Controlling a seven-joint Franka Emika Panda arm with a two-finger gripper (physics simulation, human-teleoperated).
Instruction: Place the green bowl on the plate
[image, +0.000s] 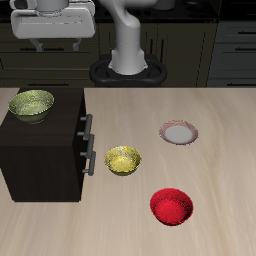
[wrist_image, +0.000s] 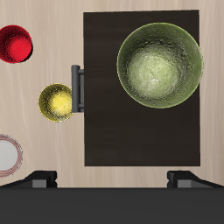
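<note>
The green bowl (image: 32, 105) (wrist_image: 160, 65) is set upright on top of the cabinet (image: 42, 150) (wrist_image: 140, 122), in front of the gripper (wrist_image: 111, 179) and off to one side. The yellow bowl (image: 123, 160) (wrist_image: 56, 102) is found on the table (image: 220, 170) (wrist_image: 39, 149) just beside the cabinet's handles (wrist_image: 80, 88), off to one side of the gripper. The plate (image: 180, 132) (wrist_image: 9, 155) and the red bowl (image: 171, 207) (wrist_image: 15, 44) are placed farther out from the gripper, well apart from each other.

Olive speckled green bowl (image: 32, 104), red-rimmed plate (image: 180, 132)

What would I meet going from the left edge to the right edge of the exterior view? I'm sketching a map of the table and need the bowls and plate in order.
Green bowl on the dark cabinet → yellow bowl → red bowl → plate.
</note>
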